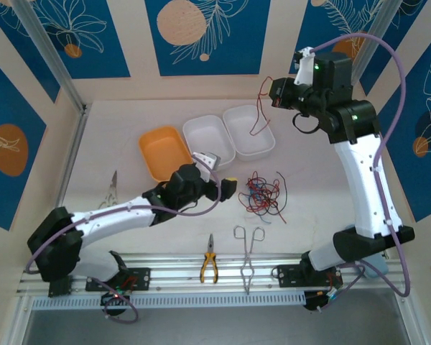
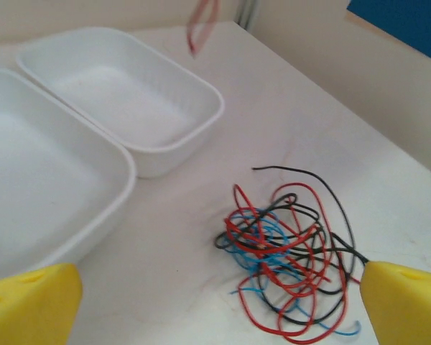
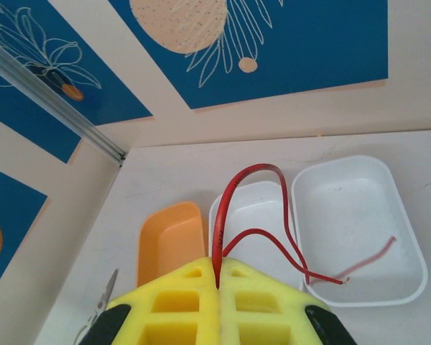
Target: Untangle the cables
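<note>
Table [image 3: 201, 172], red cable [image 3: 230, 194] over white tray [image 3: 359, 215]

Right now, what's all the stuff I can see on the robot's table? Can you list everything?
tangled cables: one pile, red, black and blue, middle of the table
red cable: one, dangling over a white tray
white trays: two, side by side at the back
orange tray: one, left of the white ones
pliers: one, yellow handles, near edge
tongs: one, silver, beside the pliers
scissors: one, silver, left side
left gripper: open, beside the pile
right gripper: shut on the red cable
</note>
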